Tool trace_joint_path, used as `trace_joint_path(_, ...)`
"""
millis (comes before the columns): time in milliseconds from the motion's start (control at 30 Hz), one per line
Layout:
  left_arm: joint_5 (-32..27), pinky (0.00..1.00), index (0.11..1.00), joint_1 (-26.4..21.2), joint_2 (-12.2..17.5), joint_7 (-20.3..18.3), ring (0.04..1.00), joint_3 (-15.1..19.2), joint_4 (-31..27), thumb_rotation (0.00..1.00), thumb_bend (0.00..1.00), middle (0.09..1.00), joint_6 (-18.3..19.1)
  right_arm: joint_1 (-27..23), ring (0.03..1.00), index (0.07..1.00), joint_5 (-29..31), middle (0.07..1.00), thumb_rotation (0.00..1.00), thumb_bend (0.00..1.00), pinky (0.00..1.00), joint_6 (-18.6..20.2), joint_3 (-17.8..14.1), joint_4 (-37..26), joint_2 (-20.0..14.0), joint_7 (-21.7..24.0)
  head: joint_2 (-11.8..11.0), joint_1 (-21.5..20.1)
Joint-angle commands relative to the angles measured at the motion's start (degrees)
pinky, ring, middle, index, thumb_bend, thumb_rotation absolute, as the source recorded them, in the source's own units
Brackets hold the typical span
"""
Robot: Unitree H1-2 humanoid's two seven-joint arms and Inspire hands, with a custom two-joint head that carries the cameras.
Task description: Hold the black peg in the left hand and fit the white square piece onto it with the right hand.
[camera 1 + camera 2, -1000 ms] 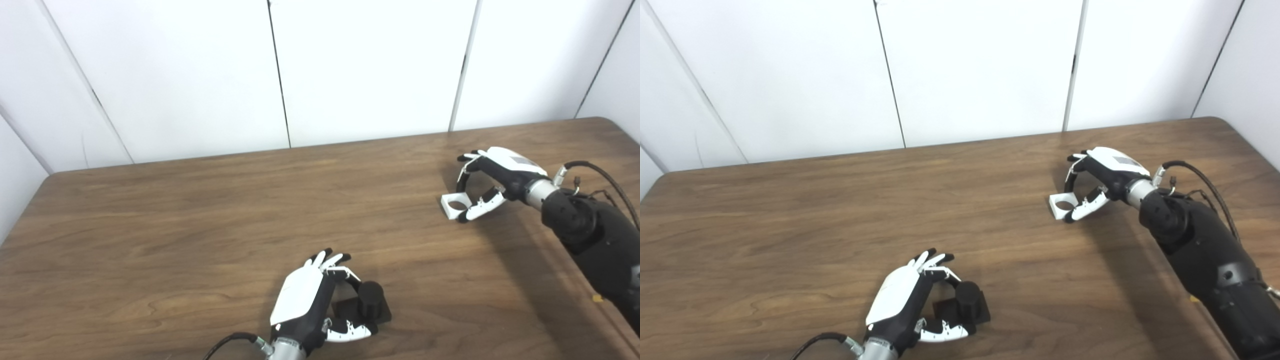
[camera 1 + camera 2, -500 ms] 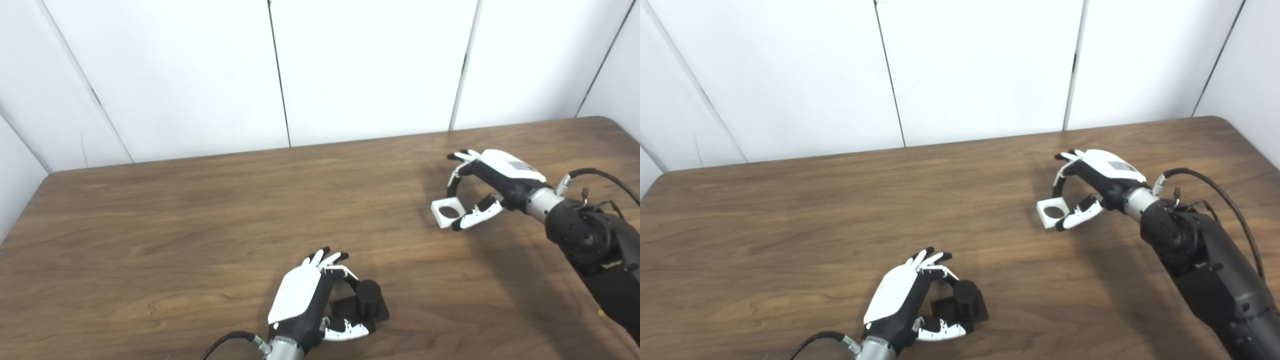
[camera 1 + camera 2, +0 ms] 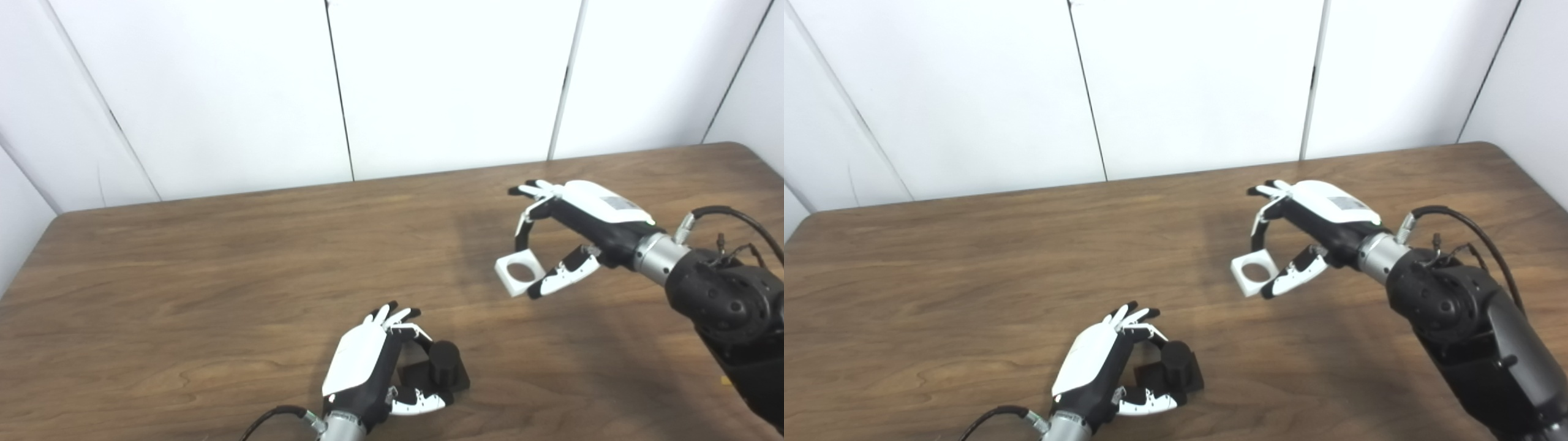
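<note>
White square piece point(image 3: 519, 274) between right hand point(image 3: 576, 220) fingers point(image 3: 525, 220)

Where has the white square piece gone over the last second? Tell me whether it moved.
Yes. The white square piece, held in the right hand, has moved leftward along the table, away from its right edge and toward the black peg.

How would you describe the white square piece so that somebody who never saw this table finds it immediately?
Start at the brown wooden table and follow the dark arm entering from the right to the right robot hand. Pinched between its fingers and thumb is the white square plastic piece, carried above the tabletop. Unlike the black cylindrical peg in the left robot hand, it is white, flat, with a round hole through it.
</note>
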Motion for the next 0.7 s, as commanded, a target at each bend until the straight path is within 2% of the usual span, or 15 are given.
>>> trace_joint_path(0,1.2,1.00,0.490,-0.7,0.4,0.4,0.997,0.8,0.3,0.07,0.52,0.907,0.5,-1.8,1.000,0.493,-0.4,0.945,0.16,0.52,1.00,1.9,0.2,-4.2,-0.5,2.2,0.1,-0.1)
trace_joint_path(300,1.4,1.00,0.490,-0.9,0.3,0.7,0.991,0.7,0.8,0.07,0.52,0.900,0.3,-3.7,1.000,0.493,-1.5,0.939,0.16,0.52,1.00,4.7,3.2,-10.1,0.8,8.1,0.2,-0.1)
trace_joint_path(667,1.5,1.00,0.490,-0.7,0.1,0.8,0.991,0.6,0.9,0.07,0.52,0.898,0.5,-4.3,1.000,0.492,-3.5,0.936,0.15,0.52,1.00,4.8,6.2,-11.2,4.7,10.1,0.4,-0.1)
